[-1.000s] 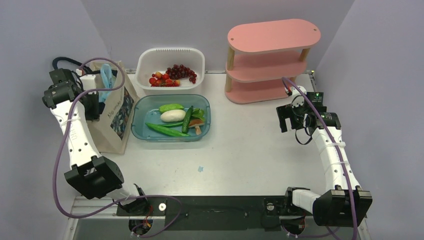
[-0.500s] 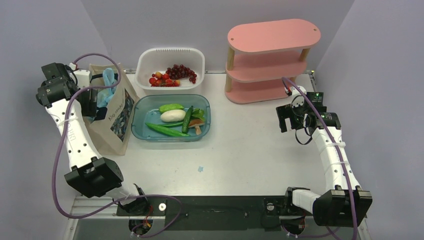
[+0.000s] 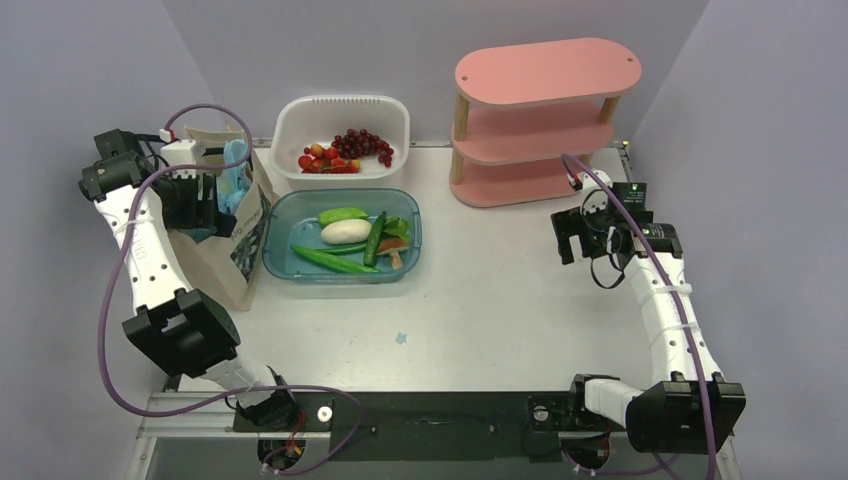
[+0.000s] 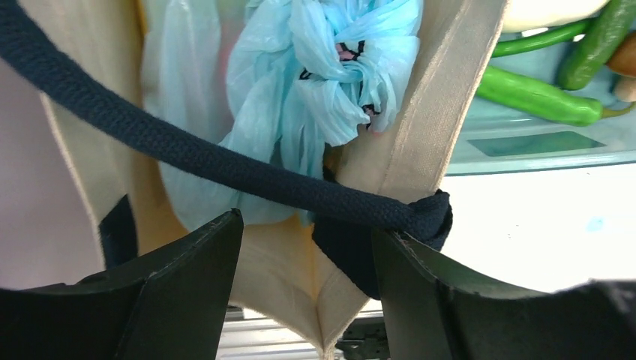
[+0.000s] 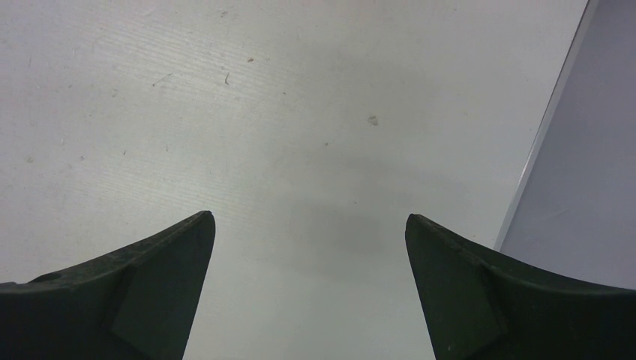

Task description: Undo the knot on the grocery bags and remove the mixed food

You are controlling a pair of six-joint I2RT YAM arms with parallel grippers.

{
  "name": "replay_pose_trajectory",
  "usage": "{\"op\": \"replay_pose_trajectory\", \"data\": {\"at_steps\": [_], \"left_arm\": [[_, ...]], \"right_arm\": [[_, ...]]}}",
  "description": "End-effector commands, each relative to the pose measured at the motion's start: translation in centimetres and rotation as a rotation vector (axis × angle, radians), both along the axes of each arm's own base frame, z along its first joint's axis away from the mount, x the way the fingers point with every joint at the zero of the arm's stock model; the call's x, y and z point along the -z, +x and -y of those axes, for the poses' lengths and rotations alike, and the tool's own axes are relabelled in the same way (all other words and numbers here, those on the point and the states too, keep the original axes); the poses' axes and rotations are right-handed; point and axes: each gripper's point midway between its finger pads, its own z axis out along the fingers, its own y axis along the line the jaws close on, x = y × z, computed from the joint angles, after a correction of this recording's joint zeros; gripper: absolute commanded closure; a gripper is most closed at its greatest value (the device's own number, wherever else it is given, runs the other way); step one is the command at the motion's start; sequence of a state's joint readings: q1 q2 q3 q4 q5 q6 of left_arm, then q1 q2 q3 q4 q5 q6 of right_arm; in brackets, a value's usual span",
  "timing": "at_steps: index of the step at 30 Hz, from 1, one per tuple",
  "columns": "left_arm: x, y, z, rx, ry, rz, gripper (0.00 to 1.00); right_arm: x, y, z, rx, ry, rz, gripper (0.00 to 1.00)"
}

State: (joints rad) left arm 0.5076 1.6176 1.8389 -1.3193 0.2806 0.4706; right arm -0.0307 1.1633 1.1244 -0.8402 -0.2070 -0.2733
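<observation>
- The left end effector (image 3: 207, 196) hovers at the mouth of the beige canvas tote (image 3: 218, 270), which stands at the far left of the table (image 3: 480, 300).
- In the left wrist view its fingers (image 4: 187, 277) are spread, and nothing is clamped between them.
- The tote's navy handle (image 4: 187, 154) runs slantwise across that view just above the fingers. Its sewn end sits near the right-hand finger.
- The light blue plastic bag (image 4: 262, 112) sits inside the tote and bulges up out of its opening.
- The knot (image 4: 352, 60) is a bunched blue lump at the top of the bag, still tied, resting against the tote's inner wall and beyond the fingertips.
- The mixed food cannot be made out. Only a pinkish tint shows through the thin plastic.
- Just right of the tote lies the teal tub (image 3: 272, 255), holding long green vegetables (image 4: 536, 94) and a white oval vegetable (image 3: 346, 231).
- Behind the tub stands the white basket (image 3: 290, 120) with dark grapes (image 3: 362, 143).
- The right end effector (image 5: 311, 285) is spread over bare table, well apart from the bags and near the pink shelf (image 3: 545, 70).
</observation>
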Motion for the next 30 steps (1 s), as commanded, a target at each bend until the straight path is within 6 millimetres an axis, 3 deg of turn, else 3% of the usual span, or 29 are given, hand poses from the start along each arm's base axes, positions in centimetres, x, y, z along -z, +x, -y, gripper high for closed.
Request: {"op": "replay_pose_trajectory", "data": {"at_steps": [1,3,8,11,17,25,27,30], "left_arm": [[-0.6,1.1,2.7,0.035,-0.123,0.081,0.38],[-1.8,1.3,2.6,0.016,-0.111,0.120,0.38],[-7.6,1.4,1.8,-0.026,-0.014,0.253,0.38],[-8.8,0.8,1.9,-0.026,0.006,0.264,0.38],[-6.5,1.6,2.3,-0.038,-0.063,0.224,0.38],[0.2,3.5,2.2,-0.062,-0.037,0.107,0.38],[0.6,3.7,2.3,-0.072,-0.020,0.111,0.38],[-0.7,4.1,2.3,-0.093,-0.015,0.175,0.38]], "right_arm": [[-2.1,0.8,-0.2,-0.013,-0.008,0.056,0.05],[-2.3,0.8,0.0,-0.009,-0.012,0.056,0.05],[-2.7,0.9,0.0,-0.010,-0.012,0.057,0.05],[-2.7,0.9,-0.1,-0.012,-0.011,0.057,0.05],[-2.2,1.0,-0.3,-0.016,-0.002,0.043,0.05],[-2.6,1.3,-0.2,-0.017,-0.010,0.050,0.05],[-2.6,1.2,-0.1,-0.015,-0.014,0.051,0.05],[-2.6,1.1,0.0,-0.014,-0.017,0.052,0.05]]}}
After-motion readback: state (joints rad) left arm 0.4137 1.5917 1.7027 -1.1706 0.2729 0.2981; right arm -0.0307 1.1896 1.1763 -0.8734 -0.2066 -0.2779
